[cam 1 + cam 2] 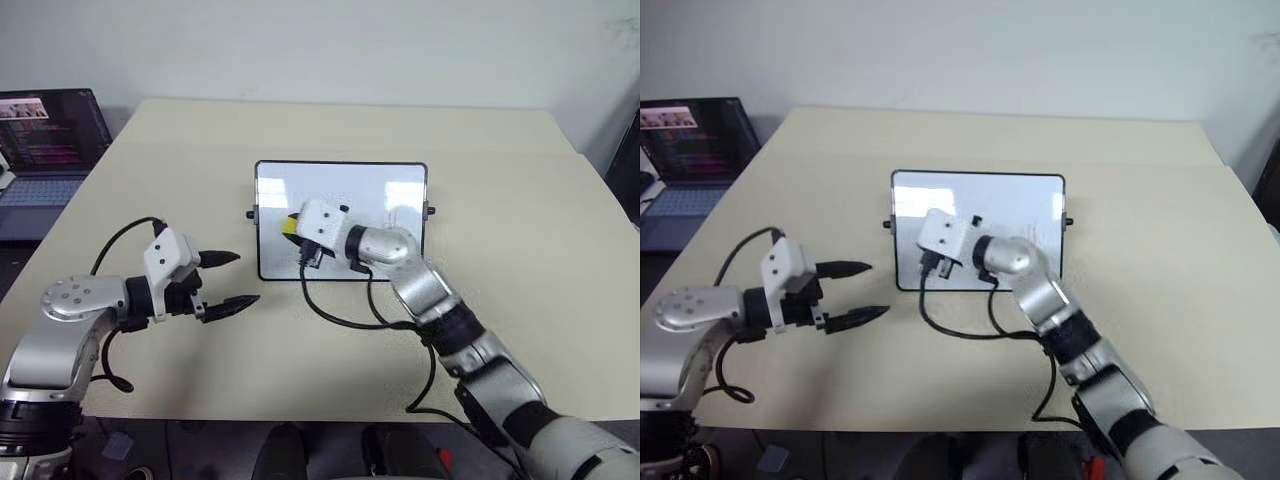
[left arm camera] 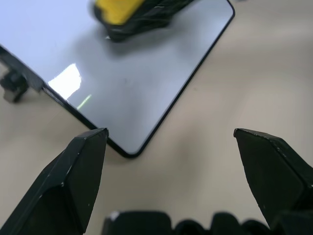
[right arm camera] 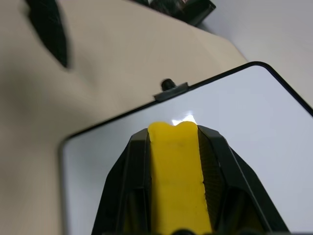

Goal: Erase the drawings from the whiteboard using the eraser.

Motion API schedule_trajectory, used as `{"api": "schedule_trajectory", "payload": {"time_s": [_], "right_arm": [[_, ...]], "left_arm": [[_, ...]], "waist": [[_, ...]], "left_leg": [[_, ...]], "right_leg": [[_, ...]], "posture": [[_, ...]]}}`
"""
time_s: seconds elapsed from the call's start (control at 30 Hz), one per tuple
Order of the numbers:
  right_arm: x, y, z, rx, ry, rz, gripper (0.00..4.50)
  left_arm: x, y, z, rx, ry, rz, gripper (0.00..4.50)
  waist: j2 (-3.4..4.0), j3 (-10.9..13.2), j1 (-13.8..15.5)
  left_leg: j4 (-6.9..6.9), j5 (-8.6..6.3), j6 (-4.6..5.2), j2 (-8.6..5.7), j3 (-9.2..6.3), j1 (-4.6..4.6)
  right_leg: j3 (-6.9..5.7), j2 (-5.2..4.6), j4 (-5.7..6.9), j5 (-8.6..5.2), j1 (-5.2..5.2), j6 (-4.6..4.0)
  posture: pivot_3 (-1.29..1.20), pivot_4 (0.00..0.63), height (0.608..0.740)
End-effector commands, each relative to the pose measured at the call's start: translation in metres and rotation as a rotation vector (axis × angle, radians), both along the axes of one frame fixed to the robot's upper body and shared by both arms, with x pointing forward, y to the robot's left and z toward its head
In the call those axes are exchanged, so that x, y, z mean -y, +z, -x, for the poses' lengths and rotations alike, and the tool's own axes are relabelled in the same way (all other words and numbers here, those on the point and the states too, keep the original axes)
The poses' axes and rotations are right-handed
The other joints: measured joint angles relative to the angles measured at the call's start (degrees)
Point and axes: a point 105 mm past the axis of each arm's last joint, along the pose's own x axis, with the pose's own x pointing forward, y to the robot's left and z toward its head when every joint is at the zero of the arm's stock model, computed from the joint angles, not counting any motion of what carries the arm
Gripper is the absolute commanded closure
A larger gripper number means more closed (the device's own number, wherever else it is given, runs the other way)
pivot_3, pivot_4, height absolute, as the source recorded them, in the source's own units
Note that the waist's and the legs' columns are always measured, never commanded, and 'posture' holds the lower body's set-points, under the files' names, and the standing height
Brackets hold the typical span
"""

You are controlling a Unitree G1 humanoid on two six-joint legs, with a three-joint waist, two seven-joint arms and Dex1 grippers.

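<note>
The whiteboard [image 1: 375, 190] lies flat in the middle of the beige table, black-framed, with a small knob [image 1: 251, 214] on its side. My right gripper [image 1: 293, 229] is over the board's left part, shut on the yellow eraser [image 1: 290, 226], whose block [image 3: 176, 171] sits between the two black fingers. Faint reddish marks show on the board's right part; the rest of the board surface that shows is plain white. My left gripper [image 1: 246, 278] hovers over the table just left of the board's near-left corner [image 2: 128, 152], open, with nothing between its fingers.
An open laptop [image 1: 50, 140] stands off the table's far-left side. A black cable [image 1: 340, 320] from my right wrist loops on the table in front of the board. Bare beige tabletop [image 1: 520, 300] surrounds the board on all sides.
</note>
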Motion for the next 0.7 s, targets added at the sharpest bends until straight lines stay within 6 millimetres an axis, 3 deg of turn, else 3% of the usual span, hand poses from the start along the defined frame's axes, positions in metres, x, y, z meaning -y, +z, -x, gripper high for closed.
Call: {"api": "schedule_trajectory", "payload": {"time_s": [0.03,0.17,0.27,0.47,0.7], "right_arm": [[0.017,0.023,0.027,-0.037,0.027,-0.103,3.51],[0.048,0.001,0.044,-0.095,-0.061,-0.082,3.51],[0.052,-0.001,0.041,-0.056,-0.115,-0.071,3.51],[0.042,0.011,0.018,0.099,-0.189,-0.041,3.51],[0.029,0.025,-0.024,0.177,-0.287,-0.082,3.51]], "left_arm": [[0.011,0.01,0.002,0.051,-0.046,0.006,0.0],[0.017,0.013,-0.001,0.063,-0.061,0.015,0.0],[0.02,0.014,-0.005,0.069,-0.073,0.017,0.0],[0.026,0.023,-0.021,0.113,-0.076,0.046,0.0],[0.023,0.019,-0.024,0.101,-0.072,0.032,0.0]], "waist": [[0.0,0.0,-0.17],[-0.01,-0.01,-0.07],[0.01,0.01,-0.42],[-0.01,0.0,-0.42],[-0.01,0.0,-0.4]], "left_leg": [[0.03,0.0,0.0,0.0,0.02,-0.21],[-0.01,0.0,0.0,0.01,-0.02,-0.31],[0.04,0.0,0.0,-0.02,0.03,-0.26],[0.09,0.02,0.01,-0.08,0.04,-0.09],[0.07,0.03,0.0,0.03,0.04,-0.2]], "right_leg": [[0.02,0.0,0.04,0.0,-0.24,0.0],[-0.03,0.0,0.01,0.0,-0.34,0.01],[0.03,0.01,0.07,0.0,-0.34,0.01],[0.03,0.16,0.31,0.01,-0.28,0.02],[0.06,0.22,0.24,0.01,-0.35,0.0]], "posture": [[0.0,0.15,0.74],[0.0,0.15,0.74],[0.0,0.15,0.74],[0.0,0.15,0.74],[0.0,0.15,0.74]]}}
